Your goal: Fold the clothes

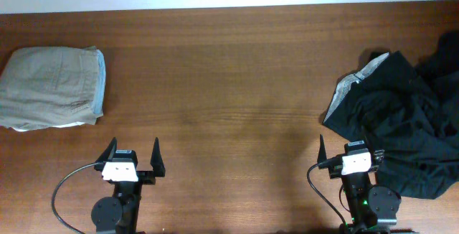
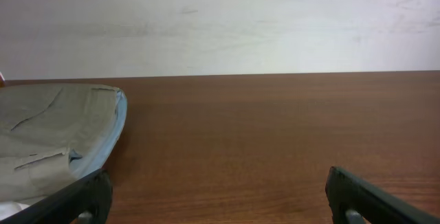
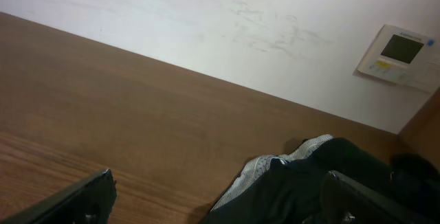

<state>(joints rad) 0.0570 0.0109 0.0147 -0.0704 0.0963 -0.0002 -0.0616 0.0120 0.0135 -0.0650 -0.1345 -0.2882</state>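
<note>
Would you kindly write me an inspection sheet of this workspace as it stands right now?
Surface: wooden table, bare in the middle.
Job's things: black clothes heaped unfolded at the right edge; pale lining shows at the heap's far left corner.
Clutter: folded beige garment at the far left, apart from the heap.
End effectors: left end effector open, empty; right end effector open, empty, right beside the heap.
Cables: left cable loops out beside the left arm; right cable curves beside the right arm.
Surroundings: pale wall with a control panel.
</note>
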